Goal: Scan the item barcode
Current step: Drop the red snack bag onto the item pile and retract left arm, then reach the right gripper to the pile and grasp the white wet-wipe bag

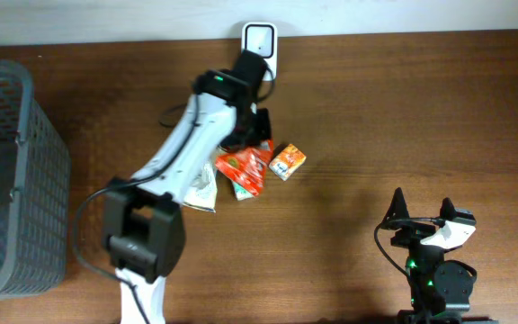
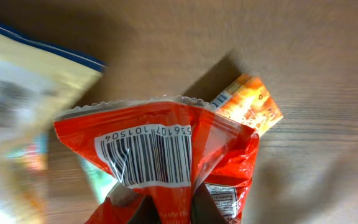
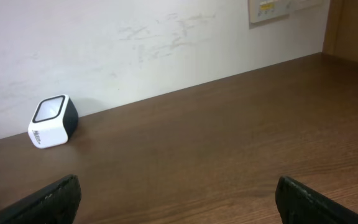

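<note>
Left jaws are clamping tight on the red packet (image 1: 245, 167), near the middle of the bench (image 1: 376, 99) at 6 o'clock from the white scanner (image 1: 259, 40). In the left wrist view its barcode (image 2: 146, 158) is facing the camera. I cannot tell whether the packet is touching the wood. Right jaws are standing wide apart, their fingers (image 3: 45, 200) showing at the lower corners of the right wrist view. The right arm (image 1: 432, 247) is sitting at 5 o'clock on the bench.

Dark brown wood grain is running across the whole bench. A scuffed white wall (image 3: 166, 37) is rising along its 12 o'clock edge, with the scanner sitting right against it. A wall plate (image 3: 269, 9) is showing at 1 o'clock in the right wrist view.

A small orange packet (image 1: 287, 161) is lying just beside the red one at 3 o'clock. A green-edged packet (image 1: 241, 189) is peeking out beneath the red one at 6 o'clock. A pale packet (image 1: 203, 192) is lying at 8 o'clock, partly under the left arm (image 1: 183, 148). That arm's wrist is covering the stretch between the red packet and the scanner. A grey mesh basket (image 1: 7, 171) is filling the 9 o'clock edge. Bare wood is stretching from 1 to 4 o'clock, between the packets and the right arm.
</note>
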Robot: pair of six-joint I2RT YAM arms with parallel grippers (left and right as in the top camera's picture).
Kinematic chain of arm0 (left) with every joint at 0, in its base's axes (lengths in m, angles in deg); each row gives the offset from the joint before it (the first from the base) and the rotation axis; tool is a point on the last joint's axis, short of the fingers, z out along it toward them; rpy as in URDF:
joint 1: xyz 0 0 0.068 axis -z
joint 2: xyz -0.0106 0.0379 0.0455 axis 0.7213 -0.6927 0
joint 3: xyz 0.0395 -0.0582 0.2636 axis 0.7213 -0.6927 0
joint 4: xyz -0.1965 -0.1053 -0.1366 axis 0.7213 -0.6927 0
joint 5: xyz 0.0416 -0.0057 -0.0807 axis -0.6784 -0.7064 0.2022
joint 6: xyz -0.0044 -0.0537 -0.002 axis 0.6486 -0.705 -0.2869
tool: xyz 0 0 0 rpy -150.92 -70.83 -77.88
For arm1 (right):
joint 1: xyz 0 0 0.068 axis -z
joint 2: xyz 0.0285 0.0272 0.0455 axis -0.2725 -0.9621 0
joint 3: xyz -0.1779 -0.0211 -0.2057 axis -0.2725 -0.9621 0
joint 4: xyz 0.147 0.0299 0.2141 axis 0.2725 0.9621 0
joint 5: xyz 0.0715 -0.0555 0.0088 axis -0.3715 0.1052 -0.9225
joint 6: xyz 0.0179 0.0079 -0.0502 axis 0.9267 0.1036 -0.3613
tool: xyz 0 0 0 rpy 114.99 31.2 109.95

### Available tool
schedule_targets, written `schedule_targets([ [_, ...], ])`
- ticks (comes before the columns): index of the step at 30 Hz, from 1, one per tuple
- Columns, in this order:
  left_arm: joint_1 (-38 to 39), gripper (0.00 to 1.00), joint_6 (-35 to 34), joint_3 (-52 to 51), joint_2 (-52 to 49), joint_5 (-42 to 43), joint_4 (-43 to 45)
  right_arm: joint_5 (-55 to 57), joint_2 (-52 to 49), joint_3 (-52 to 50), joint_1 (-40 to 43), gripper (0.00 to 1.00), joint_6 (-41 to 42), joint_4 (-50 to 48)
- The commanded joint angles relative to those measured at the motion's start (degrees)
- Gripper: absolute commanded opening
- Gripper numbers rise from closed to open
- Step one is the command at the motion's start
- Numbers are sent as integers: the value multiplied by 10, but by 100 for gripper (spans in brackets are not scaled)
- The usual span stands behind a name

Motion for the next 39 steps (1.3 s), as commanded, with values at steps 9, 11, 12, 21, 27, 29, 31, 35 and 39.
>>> schedule_targets([
  [9,10,99,38,54,-32,1,-5,-1,3,-4,-3,99,-2,4],
  [11,5,99,70,87,-15,-3,-15,-1,3,-4,-3,99,-2,4],
  [12,0,100,79,105,-5,-12,-21,-1,3,-4,-3,99,-2,4],
  [21,-105,99,99,238,124,-222,-103,-1,3,-4,-3,99,-2,4],
  [27,-206,99,99,238,151,-289,-121,-1,3,-4,-3,99,-2,4],
  [29,-232,100,128,236,151,-285,-122,-1,3,-4,-3,99,-2,4],
  [31,-254,100,194,235,151,-259,-113,-1,3,-4,-3,99,-2,4],
  [35,-294,100,374,235,151,-112,-92,-1,3,-4,-3,99,-2,2],
  [39,-334,99,390,235,151,-40,-92,-3,3,-4,-3,99,-2,3],
])
